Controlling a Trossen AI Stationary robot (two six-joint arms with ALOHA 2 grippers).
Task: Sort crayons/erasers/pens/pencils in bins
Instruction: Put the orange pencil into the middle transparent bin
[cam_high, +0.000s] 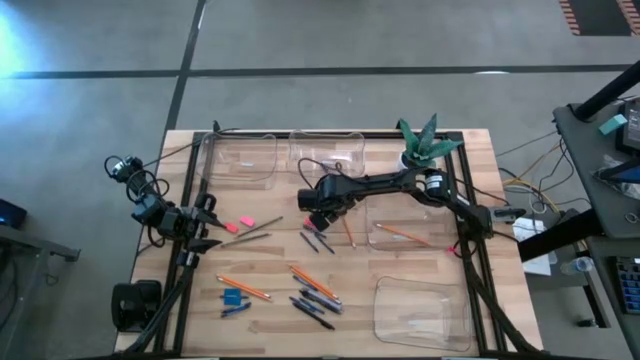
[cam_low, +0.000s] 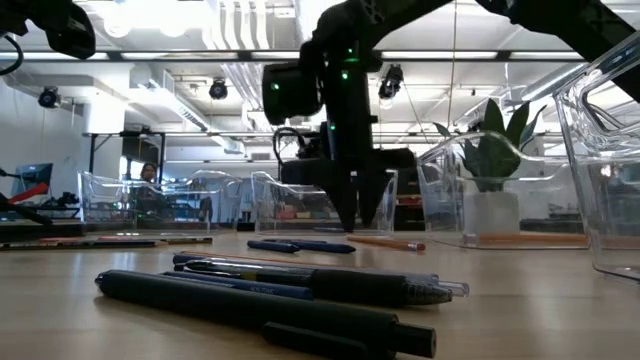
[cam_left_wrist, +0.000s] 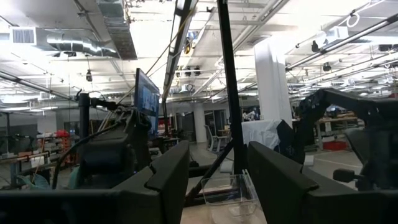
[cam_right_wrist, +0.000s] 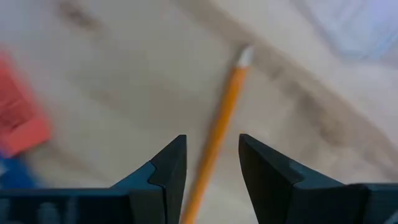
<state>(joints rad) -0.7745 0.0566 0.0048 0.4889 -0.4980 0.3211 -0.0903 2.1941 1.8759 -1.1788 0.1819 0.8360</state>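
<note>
A: Across the worktop (cam_high: 270, 265), what can't you make out?

B: You lose the far edge of the nearest bin (cam_high: 422, 312) against the wood, since its clear walls barely show from above. You see three more bins: two side by side at the back (cam_high: 238, 157) (cam_high: 327, 152) and one to the right of centre (cam_high: 408, 226) with an orange pencil (cam_high: 403, 234) lying in it. In the low view the front bin is cut off at the right edge.

A: And the small things?

B: You can tell the dark pens (cam_high: 318, 300) from the orange pencils (cam_high: 243, 288) in the front cluster, but the blue piece (cam_high: 235, 297) near them is too small for you to name. Two pink erasers (cam_high: 246, 220) lie close to the left arm.

A: Where is the right pincer (cam_high: 322, 218)?

B: You have it at about the centre, pointing down. In the right wrist view its fingers (cam_right_wrist: 166, 168) stand slightly apart, with an orange pencil (cam_right_wrist: 219, 134) running up between them. You can't tell whether either finger touches it; the picture is blurred. That pincer is released, holding nothing.

A: The left pincer (cam_high: 207, 228)?

B: You find it at the worktop's left edge, fingers (cam_left_wrist: 171, 171) parted, empty.
</note>
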